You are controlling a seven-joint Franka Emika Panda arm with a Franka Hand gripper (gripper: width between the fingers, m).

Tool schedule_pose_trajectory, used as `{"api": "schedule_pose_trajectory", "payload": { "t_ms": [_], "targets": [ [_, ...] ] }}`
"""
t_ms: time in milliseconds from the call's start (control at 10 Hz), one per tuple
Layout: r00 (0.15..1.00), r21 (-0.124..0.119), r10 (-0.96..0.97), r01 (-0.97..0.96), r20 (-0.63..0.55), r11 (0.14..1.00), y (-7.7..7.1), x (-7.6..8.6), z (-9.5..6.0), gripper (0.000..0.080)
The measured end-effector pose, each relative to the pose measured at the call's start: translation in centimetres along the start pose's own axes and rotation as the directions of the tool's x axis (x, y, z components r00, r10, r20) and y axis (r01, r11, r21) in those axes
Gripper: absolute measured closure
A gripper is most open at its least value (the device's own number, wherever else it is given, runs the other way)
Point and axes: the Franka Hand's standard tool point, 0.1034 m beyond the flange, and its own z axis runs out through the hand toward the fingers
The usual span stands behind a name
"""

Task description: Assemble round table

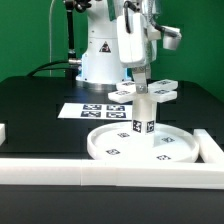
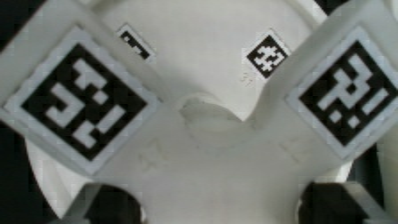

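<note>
The large round rimmed disc (image 1: 112, 148) lies flat on the black table near the front. The short thick cylinder (image 1: 143, 120) stands upright on its middle, tags facing the camera. The cross-shaped piece (image 1: 157, 94) rests level on top of the cylinder. My gripper (image 1: 141, 80) comes straight down onto it from above. In the wrist view the cross-shaped piece (image 2: 205, 140) fills the picture with two tagged arms spread outward. The dark fingertips (image 2: 111, 205) sit against either side of its hub. My gripper (image 2: 222, 206) is shut on it. The disc (image 2: 196, 40) shows between the arms.
The marker board (image 1: 92, 109) lies flat behind the disc, toward the exterior view's left. Long white border rails run along the front (image 1: 100, 171), the right (image 1: 211, 148) and the left edge (image 1: 3, 131). The robot base (image 1: 100, 55) stands at the back.
</note>
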Motion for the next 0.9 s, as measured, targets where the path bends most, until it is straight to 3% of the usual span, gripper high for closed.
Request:
{"api": "schedule_pose_trajectory", "payload": {
  "t_ms": [100, 200, 300, 500, 700, 800, 900],
  "targets": [
    [0.999, -0.010, -0.032, 0.032, 0.003, 0.999, 0.0, -0.2, -0.1, 0.0357],
    [0.997, -0.031, -0.077, 0.078, 0.020, 0.996, -0.1, -0.6, -0.7, 0.0211],
    [0.993, -0.032, -0.113, 0.114, 0.034, 0.993, -0.5, -1.0, -1.5, 0.0162],
    [0.985, -0.023, -0.167, 0.168, 0.051, 0.986, -0.9, -1.6, -2.7, 0.0153],
    [0.984, -0.027, -0.173, 0.174, 0.049, 0.984, -0.8, -1.5, -2.4, 0.0151],
    [0.960, -0.032, -0.277, 0.279, 0.047, 0.960, -0.6, -1.6, -2.4, 0.0151],
    [0.897, -0.066, -0.441, 0.443, 0.035, 0.894, -0.1, -2.0, -2.1, 0.0151]
  ]
}}
